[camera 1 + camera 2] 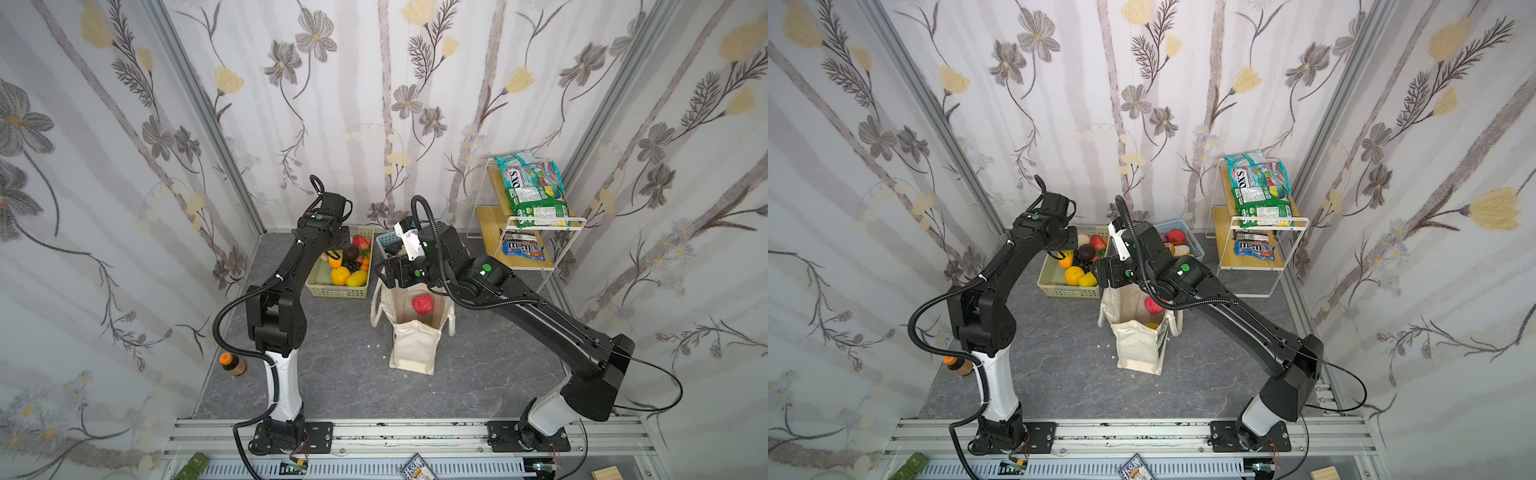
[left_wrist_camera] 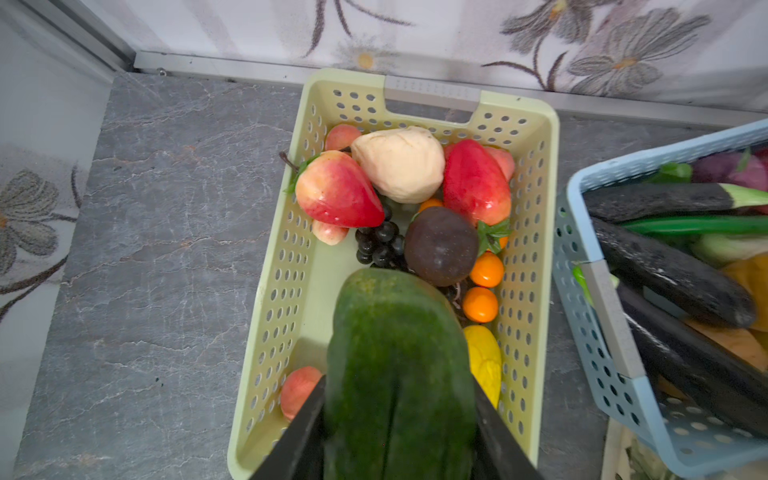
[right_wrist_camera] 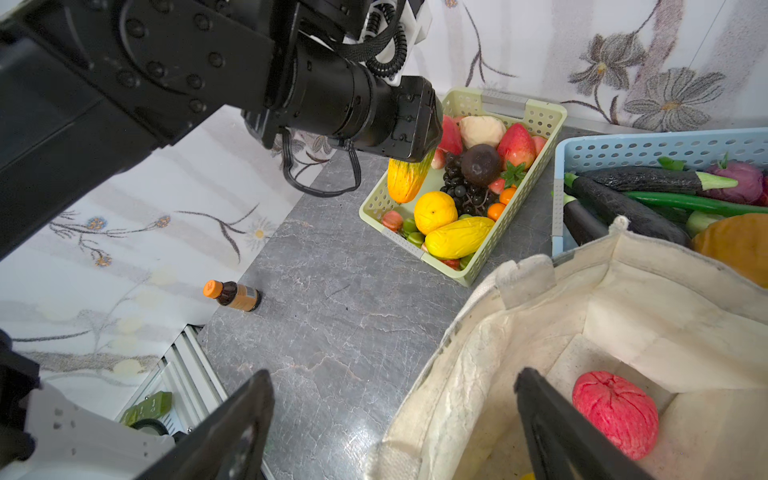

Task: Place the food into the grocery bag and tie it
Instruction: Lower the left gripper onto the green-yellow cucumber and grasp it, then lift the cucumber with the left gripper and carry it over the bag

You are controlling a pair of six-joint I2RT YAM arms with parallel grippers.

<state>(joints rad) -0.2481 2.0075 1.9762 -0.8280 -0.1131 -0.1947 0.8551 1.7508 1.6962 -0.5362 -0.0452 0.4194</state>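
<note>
The cream grocery bag point(image 1: 415, 345) point(image 1: 1138, 345) point(image 3: 498, 332) stands open mid-floor with a red fruit point(image 1: 422, 305) point(image 3: 615, 415) inside. My left gripper point(image 1: 334, 253) point(image 2: 399, 395) hangs over the pale green basket point(image 1: 336, 293) point(image 2: 282, 291), shut on an oblong fruit point(image 2: 395, 353) point(image 3: 405, 180). That fruit is dark green on one side and yellow-orange on the other. More toy fruit point(image 2: 340, 191) lies in the basket below. My right gripper point(image 1: 380, 272) point(image 3: 392, 399) is open above the bag's rim.
A blue basket point(image 1: 384, 239) point(image 2: 602, 332) of vegetables sits behind the bag. A wire shelf at the back right carries snack packets point(image 1: 536, 195) point(image 1: 1262, 195). A small orange-capped bottle point(image 1: 232, 365) point(image 3: 232, 295) stands by the left wall.
</note>
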